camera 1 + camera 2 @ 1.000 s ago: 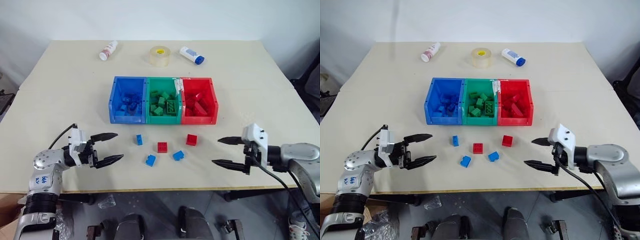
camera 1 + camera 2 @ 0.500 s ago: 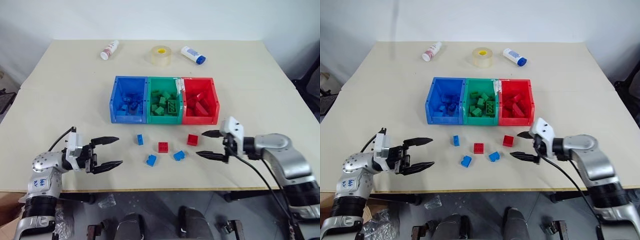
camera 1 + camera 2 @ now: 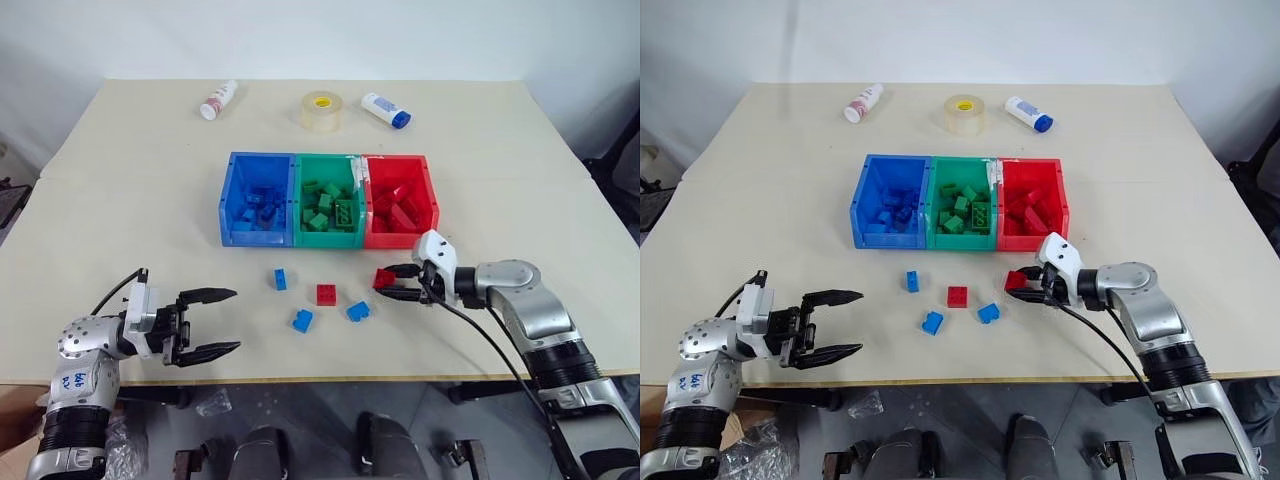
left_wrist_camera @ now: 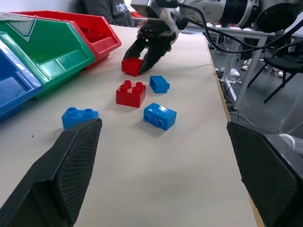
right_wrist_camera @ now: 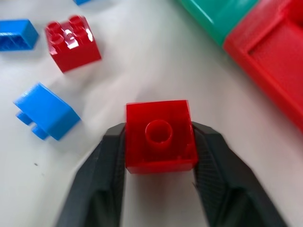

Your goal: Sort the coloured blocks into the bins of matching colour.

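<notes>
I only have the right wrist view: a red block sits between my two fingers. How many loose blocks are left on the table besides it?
Observer: Four: three blue blocks and a second red block, all in front of the bins.
Operator: Where is the red bin from my gripper?
Observer: Just beyond it; the red bin is the right-hand end of the row, and the right gripper with the red block sits in front of its near wall.
Operator: Is the left arm in the way?
Observer: No. The left gripper is open near the table's front left edge, away from the blocks.
</notes>
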Action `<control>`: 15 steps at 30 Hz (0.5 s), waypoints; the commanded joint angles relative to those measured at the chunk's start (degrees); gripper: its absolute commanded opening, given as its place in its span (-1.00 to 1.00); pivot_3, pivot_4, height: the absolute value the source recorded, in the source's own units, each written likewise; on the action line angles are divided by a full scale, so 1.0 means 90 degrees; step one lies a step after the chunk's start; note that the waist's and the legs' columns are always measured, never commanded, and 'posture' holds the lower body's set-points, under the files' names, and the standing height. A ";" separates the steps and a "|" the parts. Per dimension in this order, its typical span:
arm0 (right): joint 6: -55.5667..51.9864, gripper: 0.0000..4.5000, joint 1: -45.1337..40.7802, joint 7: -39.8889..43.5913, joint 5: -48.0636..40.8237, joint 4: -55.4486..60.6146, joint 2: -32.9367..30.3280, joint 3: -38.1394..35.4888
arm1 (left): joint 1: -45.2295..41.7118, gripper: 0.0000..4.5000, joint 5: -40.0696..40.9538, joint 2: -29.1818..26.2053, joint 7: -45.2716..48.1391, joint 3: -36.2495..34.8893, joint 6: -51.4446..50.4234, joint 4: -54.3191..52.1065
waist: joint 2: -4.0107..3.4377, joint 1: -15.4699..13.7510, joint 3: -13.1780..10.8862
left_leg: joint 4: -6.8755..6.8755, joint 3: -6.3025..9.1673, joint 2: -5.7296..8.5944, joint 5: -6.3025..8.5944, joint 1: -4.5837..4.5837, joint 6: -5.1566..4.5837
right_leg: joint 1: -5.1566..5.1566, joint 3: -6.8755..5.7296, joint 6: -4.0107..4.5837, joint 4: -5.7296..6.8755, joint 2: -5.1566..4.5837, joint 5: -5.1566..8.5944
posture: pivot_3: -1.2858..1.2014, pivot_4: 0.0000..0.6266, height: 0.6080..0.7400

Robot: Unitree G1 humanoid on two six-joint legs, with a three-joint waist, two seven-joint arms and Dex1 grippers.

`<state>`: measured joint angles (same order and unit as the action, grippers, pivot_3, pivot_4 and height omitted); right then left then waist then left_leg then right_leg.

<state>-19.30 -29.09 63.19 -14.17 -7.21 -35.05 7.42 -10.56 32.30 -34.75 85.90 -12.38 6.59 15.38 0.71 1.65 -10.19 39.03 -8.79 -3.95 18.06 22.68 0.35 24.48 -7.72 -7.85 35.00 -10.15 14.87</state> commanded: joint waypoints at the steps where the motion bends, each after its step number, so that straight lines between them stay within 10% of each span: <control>1: -0.0212 -0.35 0.0003 -0.0177 -0.0379 0.0707 -0.0077 -0.0485 | 0.0032 1.00 0.0118 -0.0043 0.0075 -0.0095 0.0074 -0.0165 | 0.0000 -0.0002 0.0000 | 0.0000 0.0000 0.0000 0.0000 0.0000 0.0000 | 0.0000 0.0000 0.0000 -0.0001 0.0000 0.0000 | 0.03 -0.52 1.00; 11: 0.0983 -0.35 -0.2329 -0.1597 0.0365 -0.1829 0.0362 -0.0850 | -0.0359 1.00 -0.0029 0.0081 0.0102 0.0100 0.0147 0.0206 | -0.0002 0.0056 -0.0001 | -0.0004 -0.0004 -0.0002 0.0000 -0.0001 0.0001 | 0.0005 0.0001 0.0000 0.0004 0.0001 0.0000 | 0.03 -0.52 1.00; 15: 0.1655 0.21 -0.2881 -0.1731 0.0646 -0.2867 0.0569 -0.0807 | -0.0557 1.00 -0.0047 0.0120 0.0123 0.0170 0.0198 0.0362 | -0.0003 0.0067 -0.0001 | -0.0009 -0.0009 0.0000 0.0000 0.0002 0.0000 | 0.0007 0.0001 0.0000 -0.0003 0.0001 0.0000 | 0.03 -0.52 1.00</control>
<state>-7.15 -54.04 47.85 -8.90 -32.04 -29.81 0.39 -15.21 31.77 -33.79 85.91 -10.74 7.60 18.88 0.69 2.26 -10.21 38.94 -8.86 -3.95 18.06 22.72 0.35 24.54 -7.72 -7.85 34.97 -10.14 14.87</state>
